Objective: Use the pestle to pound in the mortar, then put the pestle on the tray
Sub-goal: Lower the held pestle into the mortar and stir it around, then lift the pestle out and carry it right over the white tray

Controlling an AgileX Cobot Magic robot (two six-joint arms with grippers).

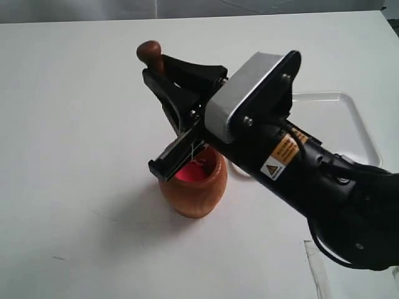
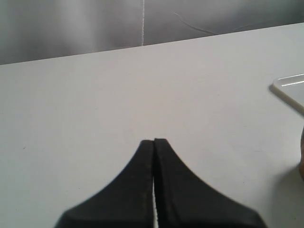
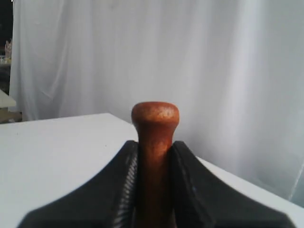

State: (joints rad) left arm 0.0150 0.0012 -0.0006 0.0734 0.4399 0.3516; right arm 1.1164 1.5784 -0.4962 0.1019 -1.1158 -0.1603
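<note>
The reddish-brown wooden mortar (image 1: pixel 199 187) stands on the white table, bright red showing inside it. My right gripper (image 1: pixel 163 75) is shut on the pestle (image 1: pixel 150 55), whose round knob sticks up above the fingers; its lower end is hidden behind the gripper, over the mortar. In the right wrist view the pestle (image 3: pixel 155 142) stands clamped in the right gripper (image 3: pixel 155 145), its fingers (image 3: pixel 126 175) pressed on either side. The white tray (image 1: pixel 349 121) lies behind the right arm, partly hidden; one corner of the tray (image 2: pixel 289 90) shows in the left wrist view. My left gripper (image 2: pixel 154 140) is shut and empty over bare table.
The right arm's black body (image 1: pixel 324 187) crosses the exterior view from the lower right and covers part of the tray. A strip of clear tape (image 1: pixel 315 268) lies near the table's front. A white curtain (image 3: pixel 213 71) hangs beyond the table edge.
</note>
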